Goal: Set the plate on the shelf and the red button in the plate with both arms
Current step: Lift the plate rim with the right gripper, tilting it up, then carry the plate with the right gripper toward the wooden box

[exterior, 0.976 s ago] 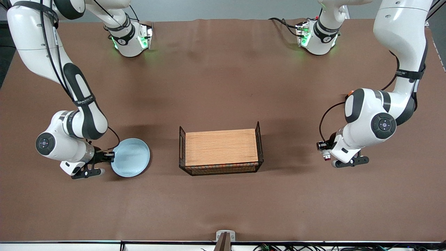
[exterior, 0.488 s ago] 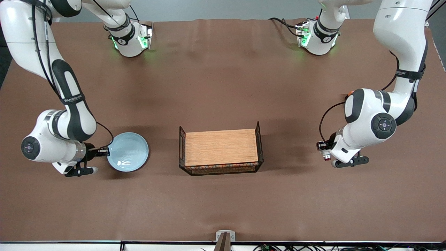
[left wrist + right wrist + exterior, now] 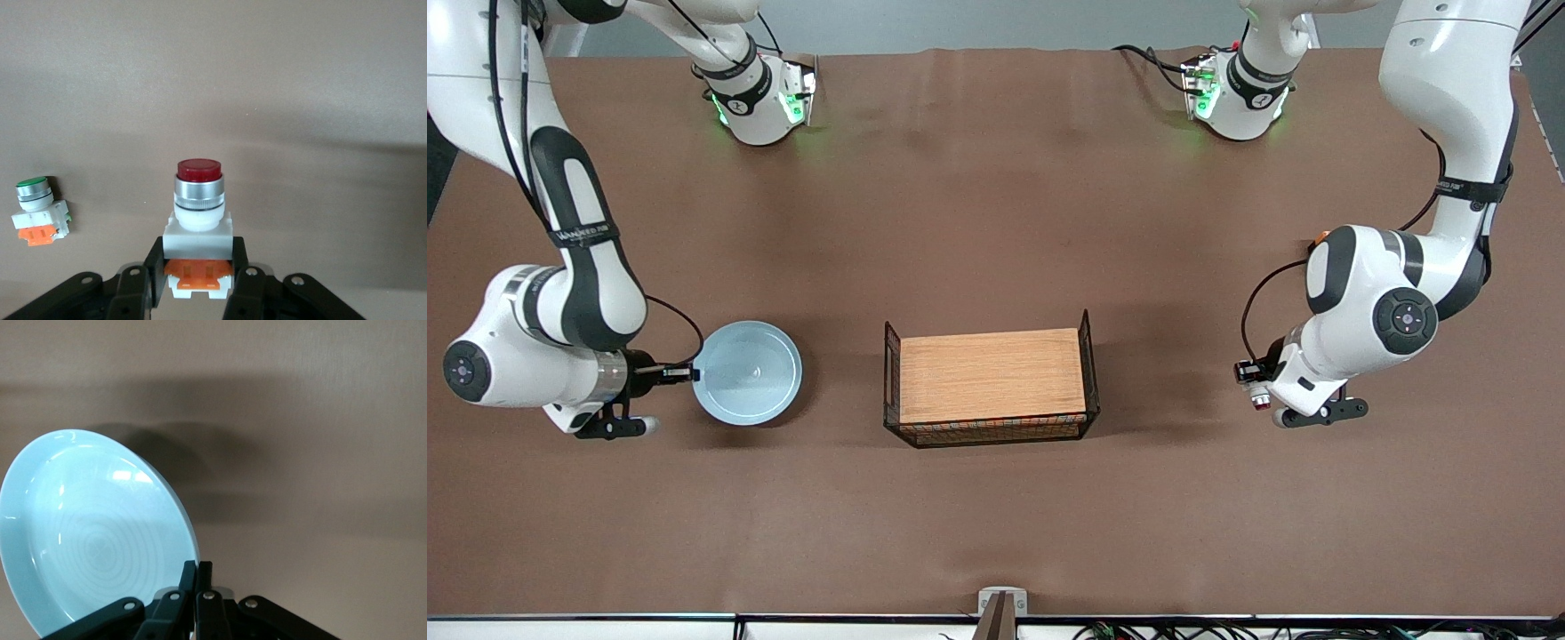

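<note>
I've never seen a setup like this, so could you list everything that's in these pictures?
plate: one, pale blue, held by its rim, lifted above the table toward the right arm's end.
red button: one, red cap on a white and orange block, held in the air.
green button: one, green cap, lying on the table.
wooden tray: one, with black wire ends, at mid table.
table: one, brown.
right tool: black, shut on the plate.
left tool: black, shut on the red button.

Materials and finishes
Plate [image 3: 87,540]: glossy, glazed. Red button [image 3: 198,220]: plastic body, metal collar. Tray [image 3: 989,374]: matt wood, wire mesh ends.
</note>
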You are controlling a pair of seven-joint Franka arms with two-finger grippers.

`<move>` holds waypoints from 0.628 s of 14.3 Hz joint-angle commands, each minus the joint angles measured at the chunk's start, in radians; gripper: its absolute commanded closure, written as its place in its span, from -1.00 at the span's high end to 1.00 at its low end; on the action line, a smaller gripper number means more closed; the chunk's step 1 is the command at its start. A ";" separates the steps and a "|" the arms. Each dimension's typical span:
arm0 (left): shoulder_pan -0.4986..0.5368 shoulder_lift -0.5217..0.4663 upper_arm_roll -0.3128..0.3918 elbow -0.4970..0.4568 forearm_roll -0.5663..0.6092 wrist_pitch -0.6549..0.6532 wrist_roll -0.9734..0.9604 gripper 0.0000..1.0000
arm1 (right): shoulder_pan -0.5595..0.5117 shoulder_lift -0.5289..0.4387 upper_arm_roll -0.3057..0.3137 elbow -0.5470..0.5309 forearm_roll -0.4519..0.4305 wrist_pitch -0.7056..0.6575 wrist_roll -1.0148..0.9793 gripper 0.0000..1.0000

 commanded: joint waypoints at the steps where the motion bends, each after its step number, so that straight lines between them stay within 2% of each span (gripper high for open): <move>1: -0.009 0.002 0.003 0.014 0.009 -0.018 -0.020 -0.43 | -0.012 -0.111 0.013 -0.014 0.024 -0.119 0.089 -1.00; 4: -0.009 0.002 0.003 0.014 0.009 -0.018 -0.020 -0.43 | -0.010 -0.163 0.018 0.000 0.026 -0.208 0.148 -1.00; 7: -0.009 0.002 0.003 0.014 0.009 -0.018 -0.020 -0.43 | -0.010 -0.201 0.016 0.021 0.079 -0.295 0.198 -1.00; 9: -0.009 0.002 0.003 0.014 0.009 -0.018 -0.020 -0.43 | -0.003 -0.218 0.021 0.055 0.084 -0.360 0.264 -1.00</move>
